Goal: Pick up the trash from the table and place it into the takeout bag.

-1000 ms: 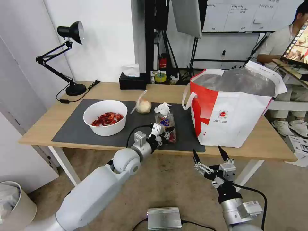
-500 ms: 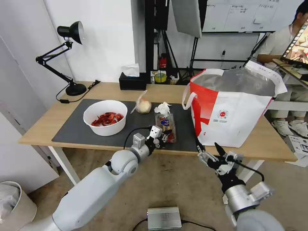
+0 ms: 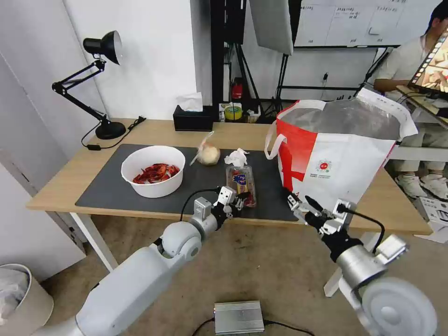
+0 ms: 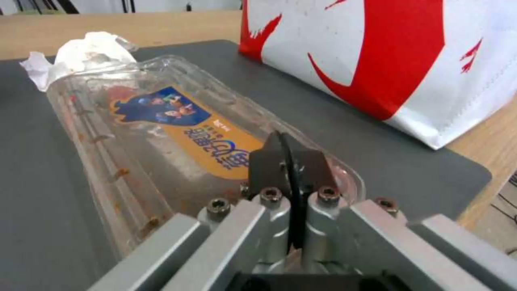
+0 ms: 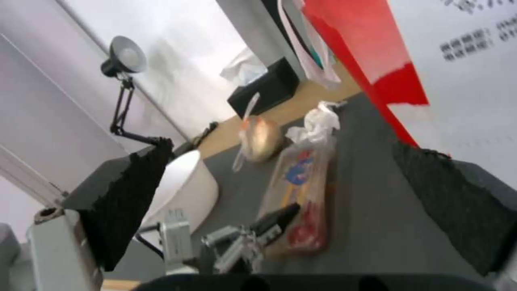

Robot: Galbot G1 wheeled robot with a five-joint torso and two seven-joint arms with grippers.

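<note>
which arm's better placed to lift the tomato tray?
Left. The left hand is already shut on the near end of the tomato tray. The right hand is open at the mat's near edge beside the takeout bag, touching nothing.

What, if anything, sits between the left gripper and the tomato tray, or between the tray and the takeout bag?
Nothing visible. The left gripper is already at the near end of the tomato tray. Between the tray and the takeout bag lies only bare grey mat. The open right gripper hovers by the bag's near corner.
</note>
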